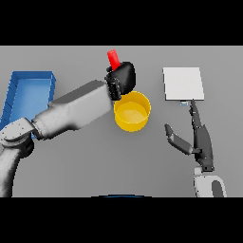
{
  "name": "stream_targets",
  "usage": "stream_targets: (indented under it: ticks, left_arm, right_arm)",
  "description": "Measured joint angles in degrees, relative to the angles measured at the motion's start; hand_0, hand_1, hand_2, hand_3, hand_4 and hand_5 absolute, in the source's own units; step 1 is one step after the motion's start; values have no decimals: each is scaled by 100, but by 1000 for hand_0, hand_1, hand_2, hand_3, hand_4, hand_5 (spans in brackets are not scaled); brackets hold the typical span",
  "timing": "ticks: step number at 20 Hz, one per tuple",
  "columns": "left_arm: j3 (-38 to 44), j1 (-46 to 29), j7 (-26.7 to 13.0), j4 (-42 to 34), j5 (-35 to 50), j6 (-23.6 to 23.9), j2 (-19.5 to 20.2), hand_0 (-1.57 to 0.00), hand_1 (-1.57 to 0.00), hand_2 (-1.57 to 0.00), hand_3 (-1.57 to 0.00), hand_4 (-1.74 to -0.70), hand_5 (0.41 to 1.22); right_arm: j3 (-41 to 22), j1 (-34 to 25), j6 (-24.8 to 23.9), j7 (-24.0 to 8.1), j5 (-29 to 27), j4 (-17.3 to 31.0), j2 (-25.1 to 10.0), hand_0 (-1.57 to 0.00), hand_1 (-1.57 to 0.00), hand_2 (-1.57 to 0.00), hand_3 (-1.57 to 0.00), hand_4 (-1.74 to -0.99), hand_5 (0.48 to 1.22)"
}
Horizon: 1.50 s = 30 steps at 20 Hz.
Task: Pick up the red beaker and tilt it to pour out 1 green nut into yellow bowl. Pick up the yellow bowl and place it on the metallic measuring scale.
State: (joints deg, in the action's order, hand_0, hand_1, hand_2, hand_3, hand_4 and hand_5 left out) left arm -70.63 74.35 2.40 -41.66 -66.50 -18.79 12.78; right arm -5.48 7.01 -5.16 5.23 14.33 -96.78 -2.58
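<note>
left hand: raised over the table, just behind the far rim of the yellow bowl; dark fingers wrapped round the red beaker, back of hand toward the camera
left arm: comes in from the lower left, crosses the table diagonally toward centre, passing in front of the blue bin
red beaker: gripped by the left hand, only the top part sticks out above the hand, leaning slightly to the left; rest hidden by the hand
yellow bowl: on the grey table, centre, upright, just below the left hand in the view; forearm end overlaps its left rim; inside looks plain yellow, can't tell if a nut is in it
green nut: not visible
metallic measuring scale: flat light square, far right of the table, apart from the bowl, nothing on it
right hand: right side, fingers straight and relaxed, thumb out to the left, holding nothing; fingertips reach up to the scale's near edge
blue bin: far left edge, partly covered by the left arm
</note>
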Motion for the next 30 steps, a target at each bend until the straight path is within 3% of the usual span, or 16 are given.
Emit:
stream_targets:
  ticks: [1,7,8,9,11,13,16,20,22,26,28,30]
  left_arm:
    - [-69,84,71,30,-23,13,-57,-1571,-1571,-1571,-1570,-1735,1221]
    - [-189,594,338,233,21,83,24,-1571,-1571,-1571,-1571,-1729,1221]
    - [-110,807,403,297,61,197,124,-1571,-1571,-1571,-1494,-1727,1221]
    - [-27,944,397,337,118,265,211,-1571,-1571,-1399,-1509,-1676,1221]
    - [213,1293,411,508,281,405,435,-1571,-1571,-1461,-1041,-1699,1221]
    - [472,1626,497,816,508,559,566,-1571,-1571,-1501,-1232,-1705,1221]
    - [1055,1984,191,1353,1047,484,728,-1571,-1571,-1535,-1397,-1720,1221]
    - [2289,1852,-593,2140,2317,695,1155,-1571,-1571,-1556,-1360,-1732,1221]
    - [2874,1659,-711,2377,3001,1006,1413,-1571,-1571,-1562,-1383,-1735,1221]
    - [3659,998,-677,2317,4141,1569,1955,-1571,-1571,-1567,-1428,-1739,1221]
    - [3918,562,-1131,2042,4601,1826,2242,-1571,-1571,-1569,-1415,-1739,1221]
    - [4205,-46,-1436,1575,5141,2310,2444,-1571,-1571,-1569,-1446,-1740,1221]
  right_arm:
    - [-33,56,22,109,-11,-34,25,1,1,1,1,-1210,592]
    - [-28,2,-46,-22,79,3,15,1,1,1,1,-1209,592]
    - [-62,-52,-84,30,135,82,57,1,1,1,1,-1203,592]
    - [-7,-71,-109,24,112,142,37,1,1,1,1,-1201,592]
    - [-35,-41,-107,140,116,29,40,1,1,1,1,-1186,596]
    - [10,-105,-40,60,-18,0,34,1,1,1,1,-1181,593]
    - [1,-25,104,153,-199,37,79,1,1,1,1,-1193,597]
    - [-5,-89,155,176,-242,52,58,1,1,1,1,-1222,592]
    - [39,-158,226,102,-342,114,25,1,1,1,1,-1222,590]
    - [53,-220,199,277,-265,220,-47,1,1,1,1,-1226,587]
    - [78,-188,264,422,-280,201,-160,1,1,1,1,-1217,595]
    - [81,-268,256,364,-259,369,-147,1,1,1,1,-1212,604]
